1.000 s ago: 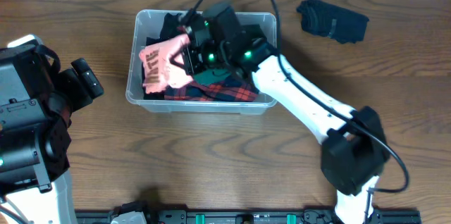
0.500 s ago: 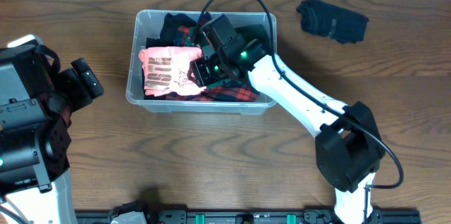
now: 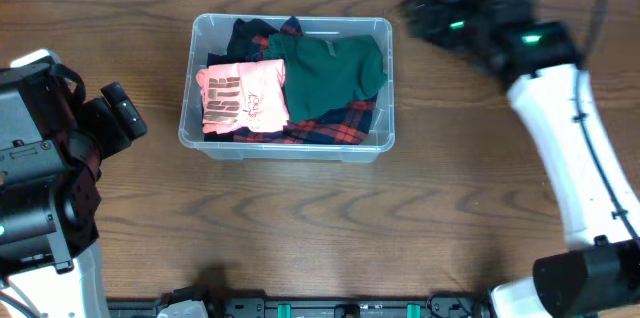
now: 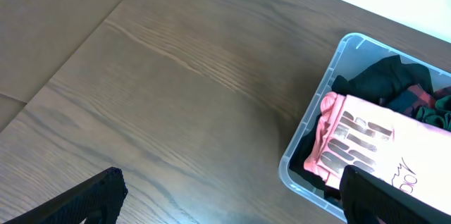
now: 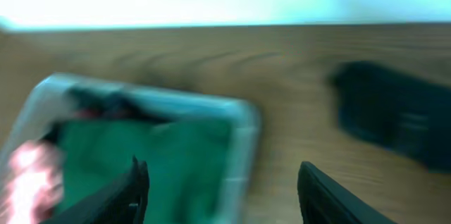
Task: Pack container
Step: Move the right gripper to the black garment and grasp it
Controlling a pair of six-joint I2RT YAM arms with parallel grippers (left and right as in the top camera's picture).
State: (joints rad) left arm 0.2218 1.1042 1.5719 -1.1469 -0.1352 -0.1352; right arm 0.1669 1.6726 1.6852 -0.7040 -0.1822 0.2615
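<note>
While the overhead view shows the container (image 3: 286, 148) left of centre on the dark wood-grain table (image 3: 300, 228), its pink garment (image 3: 243, 98) bears dark lettering too small to read. From the left wrist, the left gripper (image 4: 229, 192) gapes wide and empty above bare wood near the container's corner. The blurred right wrist view shows the right gripper (image 5: 222, 189) spread wide, empty, between the container and a dark cloth (image 5: 387, 111).
</note>
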